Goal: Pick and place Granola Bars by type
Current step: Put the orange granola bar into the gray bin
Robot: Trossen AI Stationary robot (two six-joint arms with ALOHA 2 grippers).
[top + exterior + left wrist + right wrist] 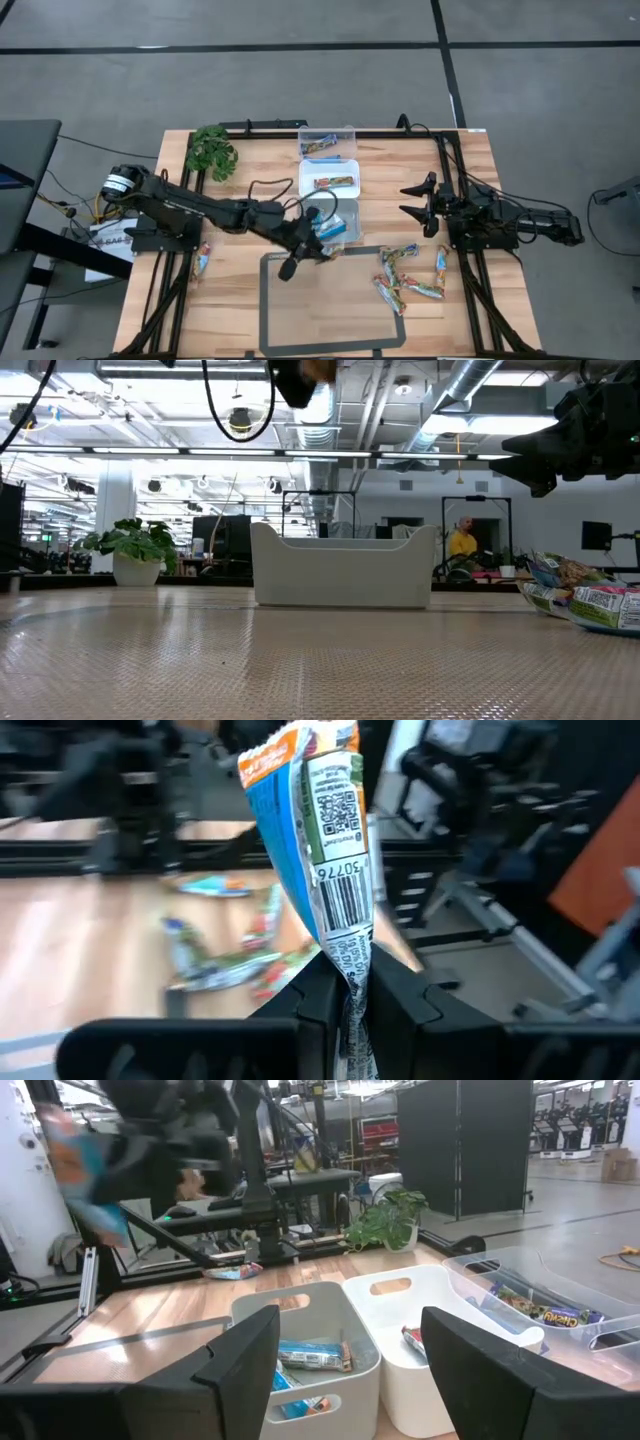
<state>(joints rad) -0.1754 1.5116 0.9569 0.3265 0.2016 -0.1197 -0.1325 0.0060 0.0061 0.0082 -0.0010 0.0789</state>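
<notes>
My left gripper [312, 238] is raised above the table beside the near white bin [352, 205] and is shut on a blue-and-white granola bar [322, 830]. In the low view it shows at the top edge [296, 382]. Blue bars [312, 1354] lie in that bin, and a multicoloured bar [334, 182] lies in the white bin behind it. Several multicoloured bars [408, 276] lie loose on the table's right part, and one bar [203, 262] lies near the left edge. My right gripper [418, 205] waits open at the table's right side, touching nothing. My left gripper pinches the bar by the crimped end of its wrapper [352, 982] between its two fingers [318, 1000]. The bar is lifted clear of the table and sticks out beyond the fingertips, barcode side toward the wrist camera.
A clear tub [328, 142] with bars stands at the far edge behind the two white bins. A potted plant [211, 152] sits at the far left corner. A dark taped rectangle [264, 300] marks the near middle of the table. Black frame rails run along both sides.
</notes>
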